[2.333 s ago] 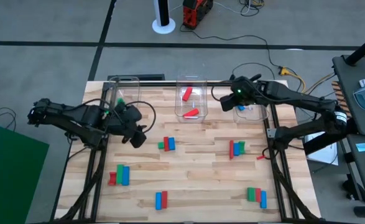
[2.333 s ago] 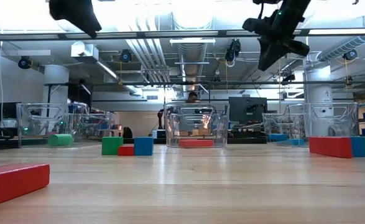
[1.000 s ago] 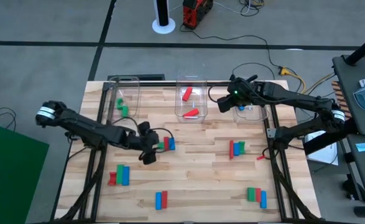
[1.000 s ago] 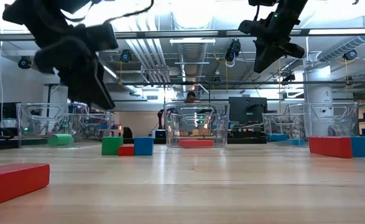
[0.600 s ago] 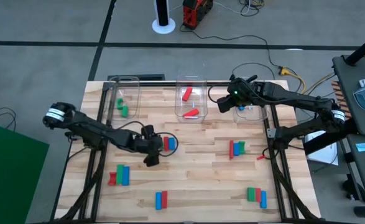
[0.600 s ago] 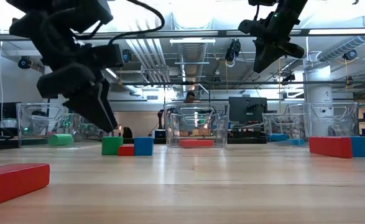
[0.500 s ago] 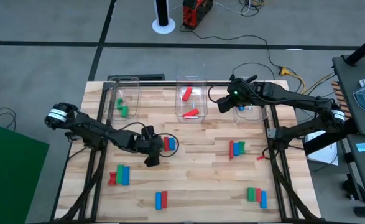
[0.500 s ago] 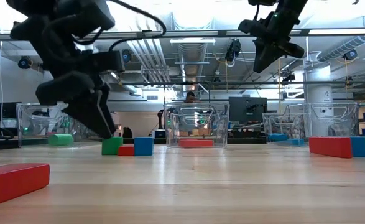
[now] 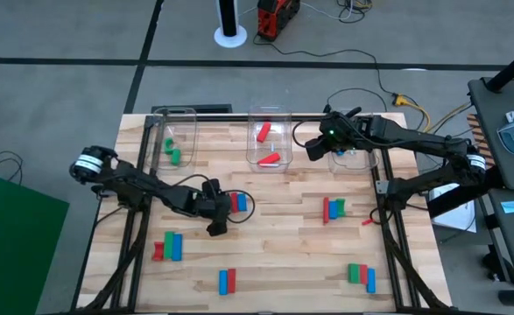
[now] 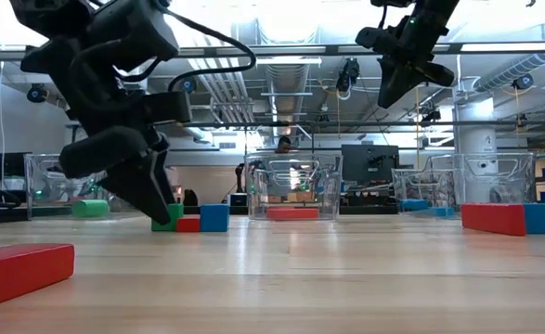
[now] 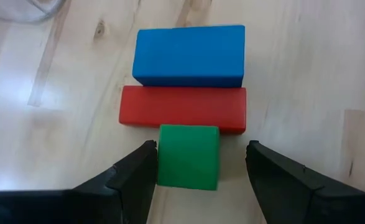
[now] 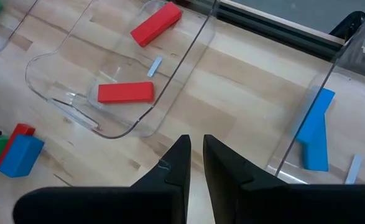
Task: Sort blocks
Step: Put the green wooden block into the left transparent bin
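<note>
The left gripper (image 11: pixel 188 163) was low over the bench (image 9: pixel 283 236), its fingers (image 11: pixel 132 171) spread wide on either side of a green block (image 11: pixel 188 157), not visibly touching it. That green block lay against a red block (image 11: pixel 182 109), with a blue block (image 11: pixel 189 55) touching the red one beyond it; the cluster sat left of the bench's middle.

The right gripper (image 12: pixel 196 158) hung high above the far side of the bench, between the middle clear bin (image 12: pixel 188 62) and the right clear bin (image 12: pixel 337 68), its fingers (image 12: pixel 173 165) drawn narrow with only a thin gap and nothing held.

The middle bin held two red blocks (image 12: pixel 125 92), the right bin two blue ones (image 12: pixel 314 132), and the left bin (image 9: pixel 171 140) green ones (image 9: pixel 172 153). More small clusters of blocks (image 9: pixel 167 247) lay scattered across the near half of the bench.
</note>
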{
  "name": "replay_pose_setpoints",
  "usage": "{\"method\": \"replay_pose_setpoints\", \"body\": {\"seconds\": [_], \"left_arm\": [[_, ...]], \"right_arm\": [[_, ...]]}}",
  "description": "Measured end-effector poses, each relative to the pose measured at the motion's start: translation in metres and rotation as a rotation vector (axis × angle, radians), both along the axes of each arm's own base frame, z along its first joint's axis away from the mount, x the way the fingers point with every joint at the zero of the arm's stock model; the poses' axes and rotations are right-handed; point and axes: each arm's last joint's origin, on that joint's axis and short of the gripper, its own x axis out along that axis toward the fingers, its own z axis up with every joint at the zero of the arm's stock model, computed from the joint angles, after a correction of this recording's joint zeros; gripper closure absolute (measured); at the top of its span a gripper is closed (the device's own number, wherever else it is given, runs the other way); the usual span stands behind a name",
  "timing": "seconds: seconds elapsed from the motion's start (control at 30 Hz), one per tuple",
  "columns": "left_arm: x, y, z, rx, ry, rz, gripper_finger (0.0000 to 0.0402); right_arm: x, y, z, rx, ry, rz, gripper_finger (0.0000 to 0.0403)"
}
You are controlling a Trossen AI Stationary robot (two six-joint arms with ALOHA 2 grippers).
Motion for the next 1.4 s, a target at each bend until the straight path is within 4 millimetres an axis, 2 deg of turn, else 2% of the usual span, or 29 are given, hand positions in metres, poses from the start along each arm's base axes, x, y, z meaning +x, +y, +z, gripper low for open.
{"method": "replay_pose_setpoints", "body": {"seconds": [0.33,0.67,0.8,1.0,1.13,1.3,1.4], "left_arm": [[0.002,-0.001,-0.009,-0.031,0.026,0.01,0.0228],[0.001,-0.001,-0.006,-0.059,0.021,0.007,0.0283],[-0.003,-0.001,0.001,-0.102,0.033,-0.004,0.029],[-0.014,0.001,0.032,-0.115,0.039,0.002,0.0286],[-0.02,0.006,0.064,-0.152,0.008,0.077,0.0286],[-0.035,0.026,0.098,-0.146,-0.013,0.348,0.0286],[-0.049,0.044,0.111,-0.162,-0.011,0.556,0.0286]], "right_arm": [[0.0,0.0,0.0,0.004,0.0,0.001,0.0369],[0.0,0.0,-0.001,0.008,-0.002,-0.005,0.0369],[0.0,0.0,-0.001,0.008,-0.002,-0.005,0.0369],[0.0,0.0,-0.001,0.007,-0.002,-0.005,0.0369],[0.0,0.0,-0.001,0.007,-0.002,-0.005,0.0369],[0.0,0.0,-0.001,0.006,-0.004,-0.005,0.0369],[0.0,0.0,-0.001,0.005,-0.006,-0.004,0.0369]]}}
